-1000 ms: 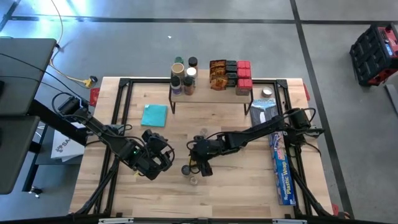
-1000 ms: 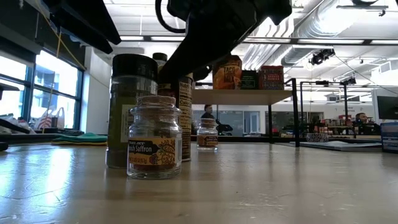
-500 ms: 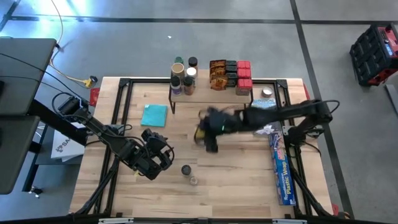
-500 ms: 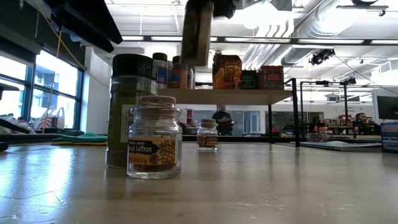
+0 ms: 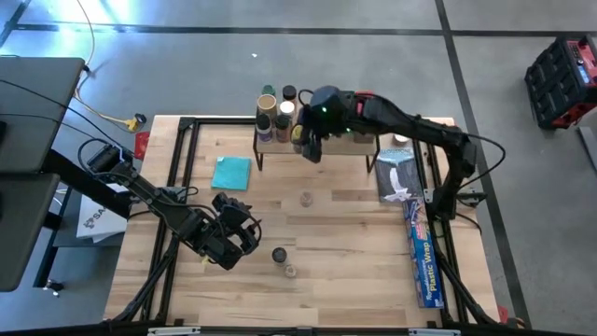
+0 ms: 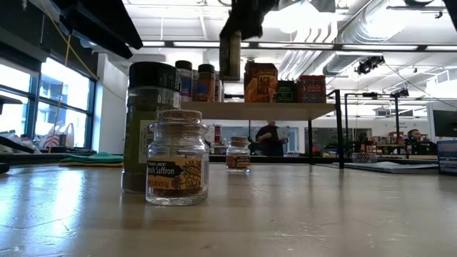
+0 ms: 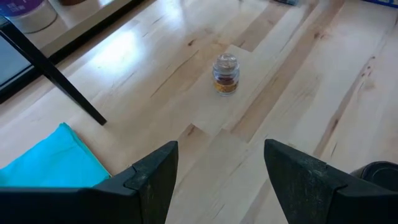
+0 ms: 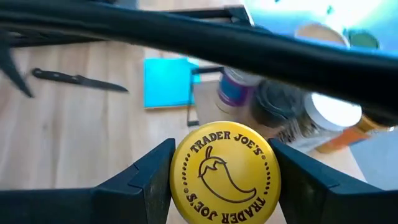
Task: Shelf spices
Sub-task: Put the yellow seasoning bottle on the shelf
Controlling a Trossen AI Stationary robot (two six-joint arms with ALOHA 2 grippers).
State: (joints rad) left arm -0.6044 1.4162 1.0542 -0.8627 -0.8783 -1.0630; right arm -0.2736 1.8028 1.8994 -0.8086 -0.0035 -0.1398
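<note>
Bench [image 5: 354, 252]: large wooden top on a black frame, carrying everything listed below. All places are given from the shelf.

Shelf [image 5: 317, 140]: low rack with a light wooden top on thin black legs, at the far middle of the bench. Partly stocked. On top: a cluster of round jars [image 5: 273, 110] at one end, orange-brown packets [image 5: 326, 112] in the middle, red boxes [image 5: 366, 114] at the other end. By my reckoning the task is well past halfway.

Blue plastic-wrap box [image 5: 424, 257]: long, lying well to the side of the shelf, past its red-box end. Not a spice.

Right gripper [image 5: 308, 140]: held over the shelf top, between the jar cluster and the packets, clamped on a yellow-lidded jar [image 8: 227, 171]; the lid fills the gap between both fingers in the right wrist view. Jar not yet set down.

Left gripper [image 5: 233, 238]: waits low over the bench, well in front of the shelf; fingers apart, holding nothing.

Teal cloth [image 5: 231, 173]: square, flat on the bench just in front of the shelf's jar end. Not a spice.

Left to shelve, three items loose on the bench:
- black-lidded jar [image 5: 278, 254], well in front of the shelf, near the left gripper;
- saffron jar [image 6: 176, 157], small, clear glass, just beside the black-lidded one;
- small glass jar [image 5: 307, 198], alone, between the shelf and that pair.
</note>
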